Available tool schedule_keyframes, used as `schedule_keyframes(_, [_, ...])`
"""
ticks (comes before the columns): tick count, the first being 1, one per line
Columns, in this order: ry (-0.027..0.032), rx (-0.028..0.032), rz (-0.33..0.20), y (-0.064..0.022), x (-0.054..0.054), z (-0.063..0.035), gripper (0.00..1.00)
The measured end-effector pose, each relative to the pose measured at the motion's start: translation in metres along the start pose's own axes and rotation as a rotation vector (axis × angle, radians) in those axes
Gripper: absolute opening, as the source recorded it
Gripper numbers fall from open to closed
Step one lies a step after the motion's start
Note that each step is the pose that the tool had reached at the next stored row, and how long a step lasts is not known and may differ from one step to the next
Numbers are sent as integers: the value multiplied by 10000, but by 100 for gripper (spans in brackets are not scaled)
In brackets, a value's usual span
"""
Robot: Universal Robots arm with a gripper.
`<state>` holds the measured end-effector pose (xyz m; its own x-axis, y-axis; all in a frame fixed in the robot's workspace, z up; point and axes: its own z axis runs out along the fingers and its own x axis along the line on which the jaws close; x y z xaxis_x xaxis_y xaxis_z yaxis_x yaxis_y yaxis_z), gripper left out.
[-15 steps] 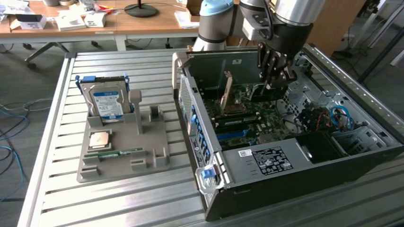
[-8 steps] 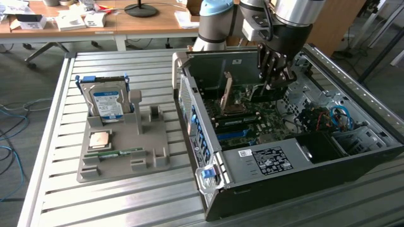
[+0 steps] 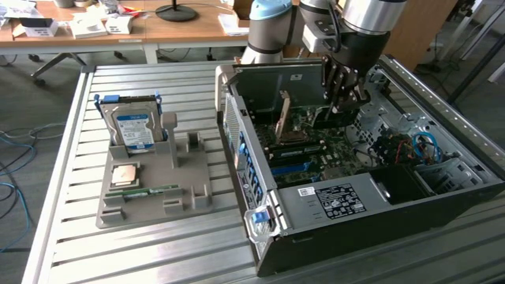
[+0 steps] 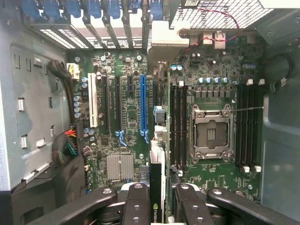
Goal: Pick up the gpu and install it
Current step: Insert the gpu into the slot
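The hand (image 4: 160,190) is reaching down into the open computer case (image 3: 379,201), which is lying on its side on the slatted metal table (image 3: 158,254). The two fingers are pinching the gpu (image 4: 157,173) between them, one on each face of the card. In the wrist view the card is showing edge-on, standing upright over the motherboard (image 4: 126,117) and running lengthwise toward the rear wall of the case. It is sitting just beside the long blue slot (image 4: 143,108), between that slot and the nearer bank of black memory slots (image 4: 178,126). Whether its lower edge is touching any slot cannot be told. The empty processor socket (image 4: 211,133) is lying beyond those memory slots, well apart from the card. On the exterior view's left, a grey parts holder (image 3: 181,204) is resting on the table beside the case. A silver hard drive (image 3: 134,127) with a blue label is standing upright at the holder's far end. A square processor chip (image 3: 126,176) is lying flat in the holder, and a narrow green memory stick (image 3: 146,191) is lying just beside it. Blue cables (image 3: 426,148) are looping inside the case at the exterior view's right.
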<state>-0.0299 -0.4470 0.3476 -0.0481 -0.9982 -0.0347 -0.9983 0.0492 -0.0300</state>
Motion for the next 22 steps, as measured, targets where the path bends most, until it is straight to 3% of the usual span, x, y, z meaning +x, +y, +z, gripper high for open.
schedule_keyframes(22, [-2,1,0,4,5,143,26])
